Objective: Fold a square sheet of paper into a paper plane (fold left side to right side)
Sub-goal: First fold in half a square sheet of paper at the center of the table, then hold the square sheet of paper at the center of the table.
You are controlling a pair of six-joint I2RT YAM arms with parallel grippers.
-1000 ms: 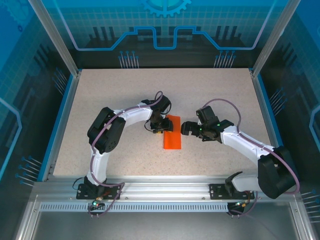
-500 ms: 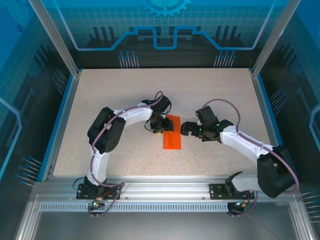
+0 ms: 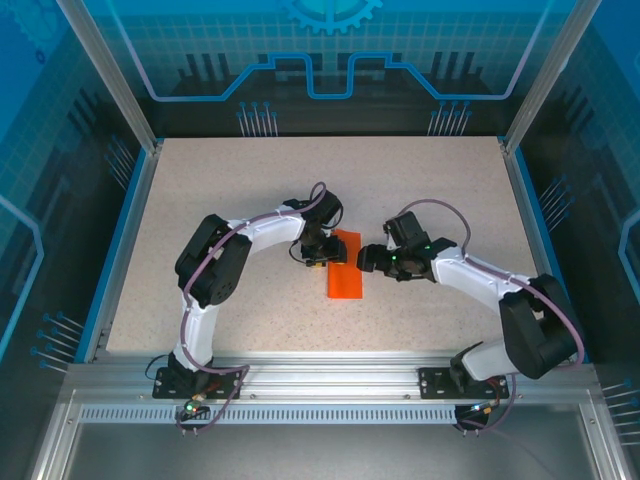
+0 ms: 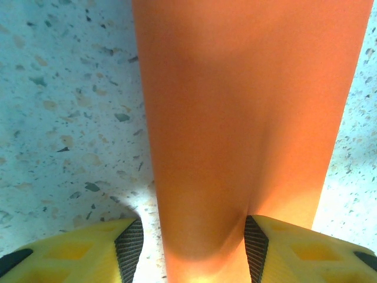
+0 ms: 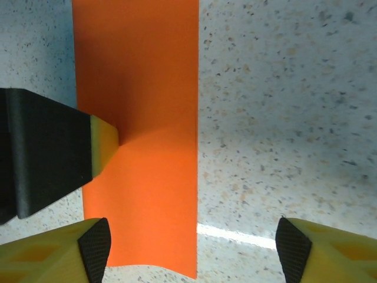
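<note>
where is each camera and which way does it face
top external: above and behind the bases, looking down on the table; both arms, left gripper and right gripper flanking the orange paper
left wrist: on the left arm, facing down at the paper; own fingers at bottom
right wrist: on the right arm, facing down at the paper's edge; own fingers at bottom
shared: top external and right wrist catch the left gripper by the paper

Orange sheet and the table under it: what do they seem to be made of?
Orange sheet: probably thin matte paper; it lies flat with crisp, straight edges. Table: a hard speckled surface, stone-like or laminate, I cannot tell which; a bright streak hints at slight gloss.
</note>
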